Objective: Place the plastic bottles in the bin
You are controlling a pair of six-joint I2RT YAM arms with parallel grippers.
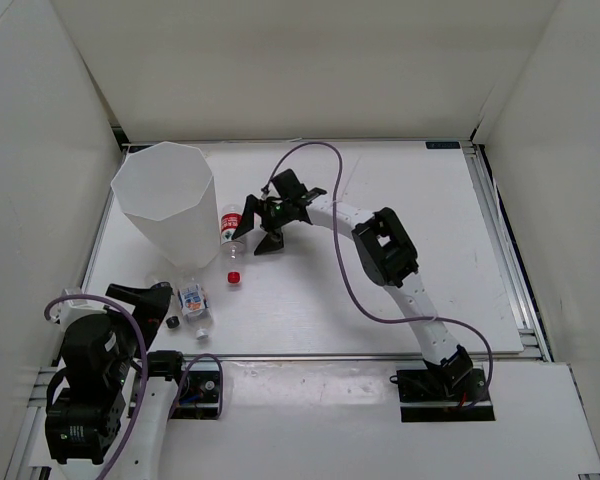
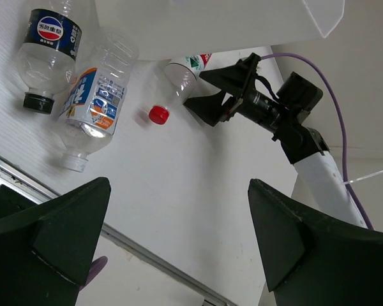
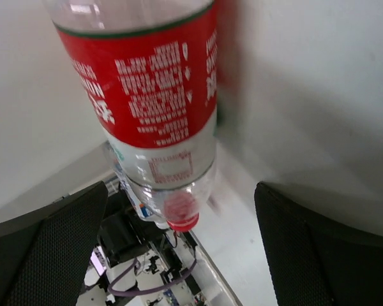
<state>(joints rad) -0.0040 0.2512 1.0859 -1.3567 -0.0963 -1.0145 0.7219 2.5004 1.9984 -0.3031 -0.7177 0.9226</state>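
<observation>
The white faceted bin [image 1: 165, 200] stands at the back left; its base shows in the left wrist view [image 2: 210, 19]. The red-labelled bottle [image 1: 228, 228] lies beside it, red cap [image 1: 234, 277] toward me. My right gripper [image 1: 252, 232] is open just right of this bottle; the right wrist view shows the bottle [image 3: 153, 95] ahead between the open fingers [image 3: 179, 248], not gripped. A blue-white labelled bottle [image 1: 193, 300] [image 2: 92, 102] and a dark-blue labelled, black-capped bottle [image 2: 48, 38] lie near my left gripper [image 1: 145, 298] [image 2: 179, 236], which is open and empty. I see no plain bottle.
White walls enclose the table on three sides. A metal rail [image 1: 360, 355] runs along the table's near edge. The right arm's purple cable [image 1: 340, 250] loops over the table's middle.
</observation>
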